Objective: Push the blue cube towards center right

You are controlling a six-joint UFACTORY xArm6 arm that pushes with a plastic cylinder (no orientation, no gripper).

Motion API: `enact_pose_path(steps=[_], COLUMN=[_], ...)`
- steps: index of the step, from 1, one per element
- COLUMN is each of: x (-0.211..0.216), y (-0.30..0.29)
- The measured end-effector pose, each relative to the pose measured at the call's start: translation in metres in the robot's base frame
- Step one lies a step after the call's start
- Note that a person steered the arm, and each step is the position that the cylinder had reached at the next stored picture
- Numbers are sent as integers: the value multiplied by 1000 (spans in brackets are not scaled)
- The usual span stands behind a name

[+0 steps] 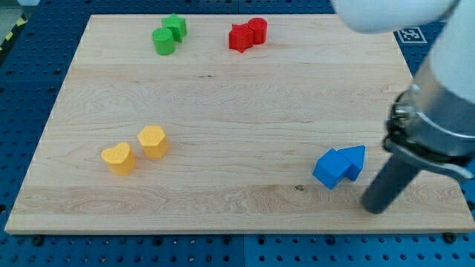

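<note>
The blue cube [332, 169] lies at the view's lower right on the wooden board [223, 111]. A blue triangular block [354, 160] touches its right side. My tip [375, 209] rests on the board just right of and below the two blue blocks, a short gap away from them, not touching.
Two green blocks [169, 35] sit at the view's top left of centre. Two red blocks [248, 34] sit at the top centre. Two yellow blocks [136, 150] lie at the lower left. The arm's body [438, 96] fills the right edge.
</note>
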State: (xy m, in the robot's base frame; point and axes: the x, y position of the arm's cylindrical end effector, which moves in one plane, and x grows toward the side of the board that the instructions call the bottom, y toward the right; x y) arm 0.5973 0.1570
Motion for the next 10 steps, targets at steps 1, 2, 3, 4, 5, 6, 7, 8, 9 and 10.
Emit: enact_pose_path(steps=[1, 2, 3, 4, 5, 6, 7, 8, 9, 10], x=[-14, -38, -65, -84, -85, -85, -96, -104, -112, -136], y=[-26, -26, -29, -35, -57, -71, -84, -106, -123, -124])
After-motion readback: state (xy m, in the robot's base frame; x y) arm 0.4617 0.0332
